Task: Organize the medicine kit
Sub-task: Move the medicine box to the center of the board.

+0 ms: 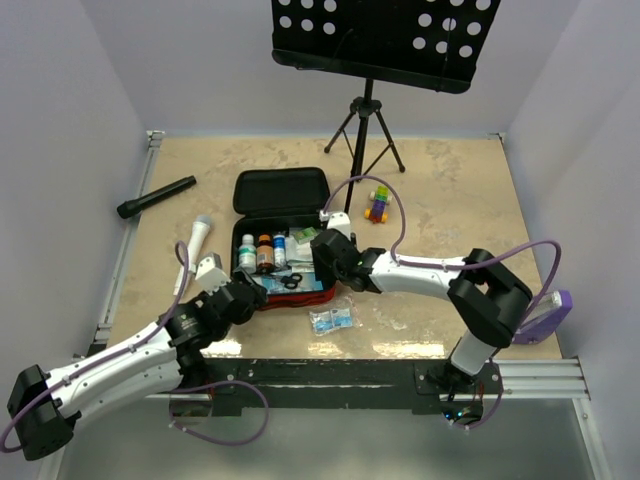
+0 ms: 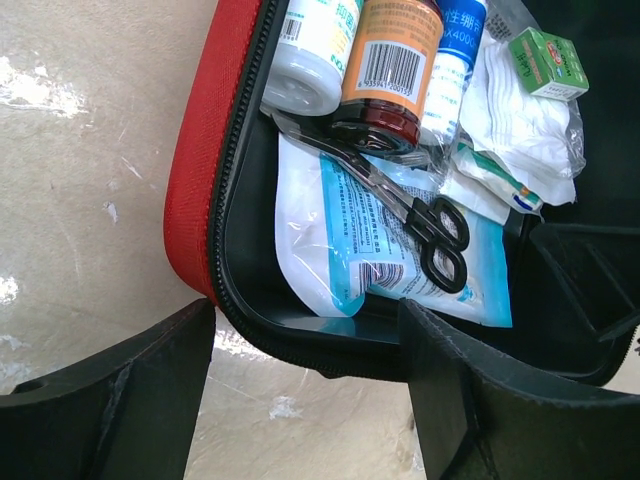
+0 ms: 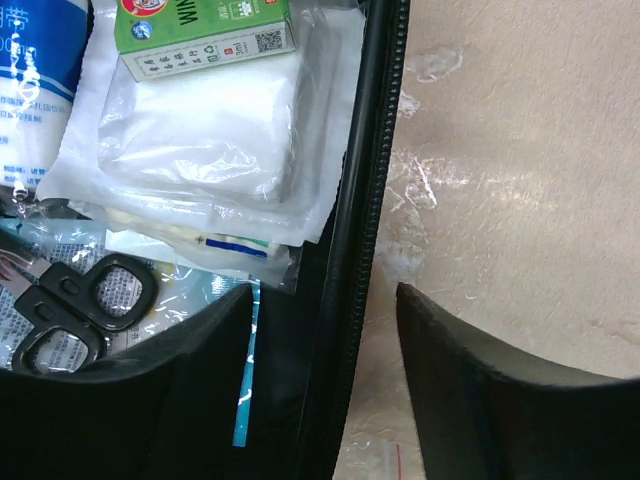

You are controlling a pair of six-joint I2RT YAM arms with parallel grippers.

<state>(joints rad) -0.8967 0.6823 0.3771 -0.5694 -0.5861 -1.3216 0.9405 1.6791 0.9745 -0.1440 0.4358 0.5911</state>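
The left gripper (image 2: 310, 400) and right gripper (image 3: 325, 390) are both open and empty, astride the kit (image 2: 200, 150) rim — a careless pull may tip it and spill the bottles (image 2: 385, 60).

Table (image 1: 450, 190): beige marbled top.
Music stand (image 1: 375, 40): black, perforated desk, at 12 o'clock; tripod feet on the far edge.
Flashlight (image 1: 155, 197): black cylinder lying at 10 o'clock, its axis running 8 to 2.
White stick-shaped object (image 1: 197, 235): at 9 o'clock, rounded head toward 12.
Toy blocks (image 1: 378, 203): small coloured cluster at 1 o'clock, near the tripod.
Purple-and-white object (image 1: 547, 313): at 4 o'clock, by the right edge; kind unclear.
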